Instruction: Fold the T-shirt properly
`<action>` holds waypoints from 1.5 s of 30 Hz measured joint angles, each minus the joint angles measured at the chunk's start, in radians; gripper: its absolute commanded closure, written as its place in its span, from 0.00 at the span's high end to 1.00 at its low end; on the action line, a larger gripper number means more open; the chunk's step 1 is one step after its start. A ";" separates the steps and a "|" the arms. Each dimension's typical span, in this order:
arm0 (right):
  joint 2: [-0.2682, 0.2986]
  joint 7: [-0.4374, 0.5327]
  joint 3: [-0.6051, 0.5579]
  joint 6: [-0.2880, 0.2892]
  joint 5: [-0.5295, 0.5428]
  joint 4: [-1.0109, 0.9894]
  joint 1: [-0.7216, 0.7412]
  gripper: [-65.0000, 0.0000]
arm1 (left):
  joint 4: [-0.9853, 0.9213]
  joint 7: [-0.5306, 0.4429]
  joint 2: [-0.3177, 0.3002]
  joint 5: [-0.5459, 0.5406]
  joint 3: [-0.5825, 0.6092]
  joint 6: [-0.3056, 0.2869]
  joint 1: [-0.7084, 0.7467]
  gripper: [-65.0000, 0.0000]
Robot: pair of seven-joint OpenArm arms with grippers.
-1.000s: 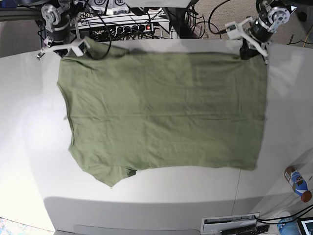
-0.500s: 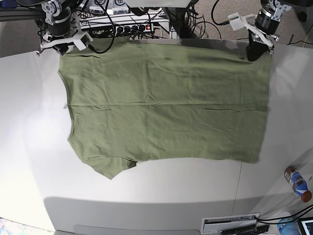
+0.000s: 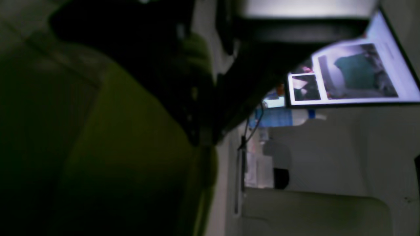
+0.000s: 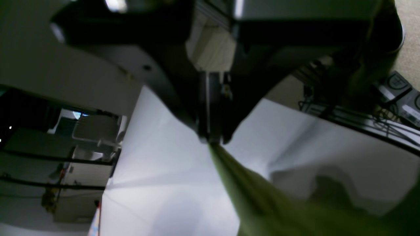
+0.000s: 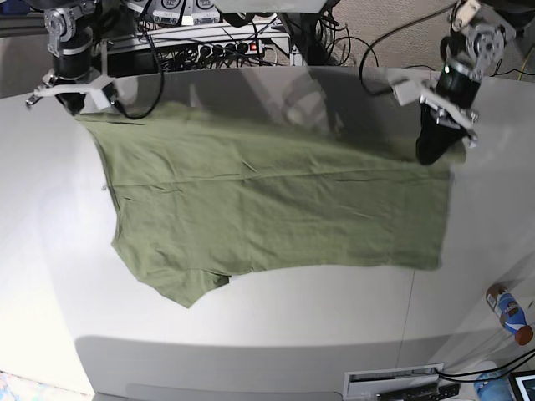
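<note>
Lifted and swung since half a second ago: far edge of the T-shirt (image 5: 276, 205) raised off the white table (image 5: 276, 322), left corner carried toward 6 o'clock, right corner toward 9 o'clock. Reads as the start of folding the far half over the near half.

Base view: near hem and sleeve at 7 o'clock lying flat as before; far edge taut between both arms, a shadowed bare strip of table showing behind it. Left gripper (image 5: 430, 150) at 2 o'clock, clamped on the corner; right gripper (image 5: 75, 98) at 10 o'clock, pinching the other corner. Bottle (image 5: 509, 313) at 4 o'clock, unmoved.

Left wrist view: dim, blurred; green cloth filling 6 to 9 o'clock, dark jaws pressed together at centre, a lit screen (image 3: 354, 73) at 2 o'clock.

Right wrist view: jaws closed tight at centre, cloth hanging from the tips toward 5 o'clock over the table.
</note>
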 measured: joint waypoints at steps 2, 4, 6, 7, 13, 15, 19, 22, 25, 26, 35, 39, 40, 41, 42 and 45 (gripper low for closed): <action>0.000 0.011 0.001 0.000 0.000 0.000 0.000 0.00 | 0.000 -0.011 0.000 -0.049 0.001 -0.039 -0.034 0.00; -0.001 0.034 0.000 0.000 0.001 0.000 0.003 0.00 | -0.001 -0.022 0.000 -0.099 0.001 -0.061 -0.069 0.00; -0.004 0.029 0.000 0.003 0.000 0.000 0.029 0.00 | -0.011 -0.045 0.000 -0.147 0.001 -0.101 -0.106 0.00; -0.005 0.030 0.001 0.002 0.000 0.000 0.041 0.00 | -0.018 -0.066 0.000 -0.165 0.001 -0.120 -0.119 0.00; -0.006 0.022 0.000 0.000 0.000 -0.001 0.072 0.00 | -0.066 -0.125 0.007 -0.251 0.002 -0.187 -0.186 0.00; -0.006 0.022 0.000 0.000 0.000 -0.004 0.087 0.00 | -0.093 -0.139 0.018 -0.261 0.002 -0.198 -0.215 0.00; -0.006 0.026 0.000 0.000 0.008 -0.049 0.116 0.00 | -0.164 -0.194 0.061 -0.267 0.002 -0.250 -0.250 0.00; -0.006 0.026 0.000 0.001 0.011 -0.090 0.137 0.00 | -0.210 -0.214 0.105 -0.287 0.002 -0.272 -0.269 0.00; -0.006 0.045 0.000 0.001 0.011 -0.122 0.157 0.00 | -0.243 -0.240 0.129 -0.287 0.002 -0.272 -0.275 0.00; -0.007 0.047 0.000 0.003 0.011 -0.132 0.166 0.00 | -0.254 -0.243 0.135 -0.287 0.002 -0.272 -0.278 0.00; -0.009 0.052 0.000 0.008 0.064 -0.280 0.296 0.00 | -0.259 -0.251 0.141 -0.290 0.002 -0.298 -0.287 0.00; -0.016 0.064 0.000 0.006 0.080 -0.299 0.338 0.00 | -0.259 -0.254 0.144 -0.291 0.002 -0.298 -0.290 0.00; -0.026 0.063 0.000 0.003 0.097 -0.299 0.349 0.00 | -0.262 -0.254 0.150 -0.292 0.002 -0.298 -0.294 0.00; -0.037 0.067 0.000 0.004 0.110 -0.299 0.361 0.00 | -0.266 -0.258 0.158 -0.295 0.002 -0.298 -0.299 0.00; -0.052 0.067 0.000 0.004 0.113 -0.299 0.373 0.00 | -0.267 -0.259 0.164 -0.306 0.002 -0.299 -0.301 0.00; -0.093 0.079 0.000 0.003 0.113 -0.299 0.403 0.00 | -0.271 -0.258 0.182 -0.309 0.002 -0.328 -0.304 0.00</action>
